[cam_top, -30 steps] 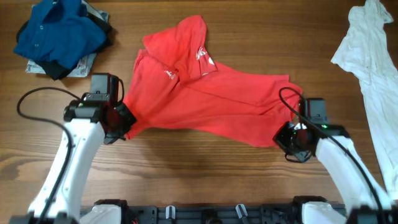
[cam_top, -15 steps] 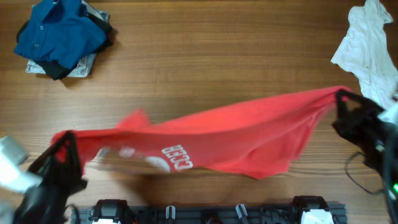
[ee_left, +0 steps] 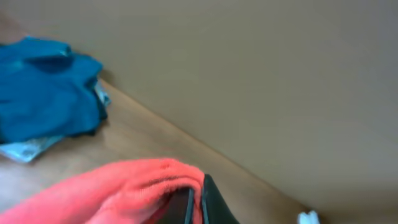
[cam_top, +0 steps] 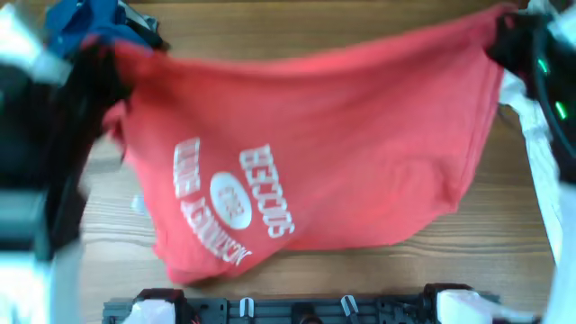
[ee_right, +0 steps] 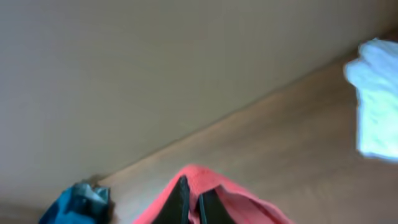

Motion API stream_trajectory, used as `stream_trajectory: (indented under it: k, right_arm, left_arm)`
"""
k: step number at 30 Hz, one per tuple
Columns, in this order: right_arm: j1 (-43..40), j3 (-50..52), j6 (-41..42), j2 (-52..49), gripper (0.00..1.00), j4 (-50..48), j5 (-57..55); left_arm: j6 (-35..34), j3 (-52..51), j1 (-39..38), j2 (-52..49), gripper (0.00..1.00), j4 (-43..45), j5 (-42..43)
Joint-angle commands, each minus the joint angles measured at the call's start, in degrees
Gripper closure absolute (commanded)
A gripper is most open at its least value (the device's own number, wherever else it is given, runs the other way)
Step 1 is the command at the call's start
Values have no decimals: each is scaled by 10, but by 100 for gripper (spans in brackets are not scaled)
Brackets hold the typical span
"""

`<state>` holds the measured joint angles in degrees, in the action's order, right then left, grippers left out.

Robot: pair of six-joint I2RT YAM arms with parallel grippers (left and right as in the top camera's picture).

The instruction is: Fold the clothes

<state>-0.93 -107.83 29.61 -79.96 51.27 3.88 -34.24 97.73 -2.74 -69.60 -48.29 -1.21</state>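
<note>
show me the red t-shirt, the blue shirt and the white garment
red t-shirt (cam_top: pixel 360 135): overhead view, plain red cloth right of the lettering
blue shirt (ee_left: pixel 43 93): left wrist view, middle of the blue heap
white garment (ee_right: pixel 379 106): right wrist view, middle of the white cloth at the right edge

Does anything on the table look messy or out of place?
Nothing torn or spilled. The red T-shirt hangs lopsided between the left gripper and right gripper, lettering sideways. The blue shirt lies crumpled far left; the white garment bunched at right.
</note>
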Motion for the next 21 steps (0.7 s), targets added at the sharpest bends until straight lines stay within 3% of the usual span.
stream_trajectory:
  k: [1, 4, 9, 12, 16, 18, 21]
  right_arm:
    - [1, -13, -36, -84, 96, -51, 66]
    - [-35, -97, -26, -125, 96, -55, 120]
    - [-146, -273, -41, -117, 96, 17, 142]
    - [-163, -279, -54, -116, 96, 86, 142]
    - [-163, -246, -72, -156, 96, 250, 142]
    - [-156, -193, -89, -178, 96, 290, 142]
    - [-123, -37, -120, -186, 96, 248, 168]
  left_arm:
    - [28, 50, 0, -179, 96, 70, 36]
    - [52, 224, 0, -287, 96, 80, 40]
    - [101, 487, 0, -286, 96, -7, 23]
    - [101, 505, 0, -270, 94, -123, -20]
    - [86, 491, -2, -319, 92, -347, -8]
    - [67, 466, -2, -375, 96, -423, -7]
    - [50, 417, -2, -479, 96, -482, 8]
